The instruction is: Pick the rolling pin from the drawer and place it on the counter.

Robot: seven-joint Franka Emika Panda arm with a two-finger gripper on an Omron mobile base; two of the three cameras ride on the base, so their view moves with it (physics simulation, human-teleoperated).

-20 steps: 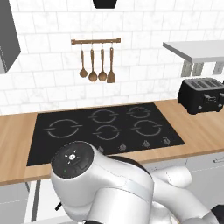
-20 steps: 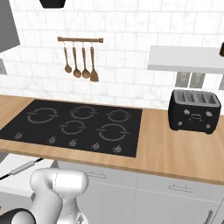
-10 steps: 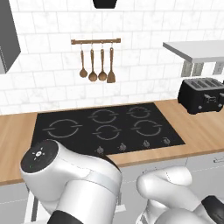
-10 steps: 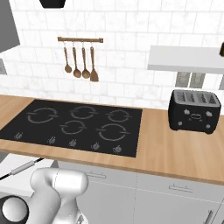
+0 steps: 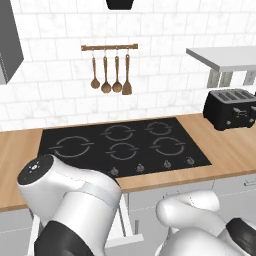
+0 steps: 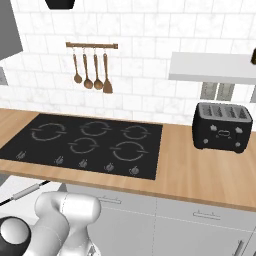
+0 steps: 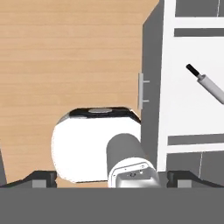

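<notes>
The rolling pin (image 6: 26,191), slim and grey-white with a black handle, lies slantwise in the pulled-out white drawer (image 6: 19,180) at the lower left of the right base view, below the counter (image 6: 200,170). In the hand view the rolling pin (image 7: 211,87) sits at the upper right on the drawer's white floor (image 7: 186,105). My gripper (image 7: 111,178) is open; its dark fingertips (image 7: 41,177) stand far apart with nothing between them, well away from the pin. The drawer's side wall (image 5: 125,220) peeks out beside my arm.
A black cooktop (image 5: 125,145) sits in the counter (image 5: 235,150). A black toaster (image 6: 222,126) stands at the right under a grey shelf (image 6: 215,67). Wooden spoons (image 5: 110,75) hang on the wall. A grey cabinet front with a bar handle (image 7: 141,91) borders the drawer.
My arm's big white elbow has swung left and slightly higher across the left base view; a dark joint has come up at the right base view's lower left. The rolling pin has stayed put.
</notes>
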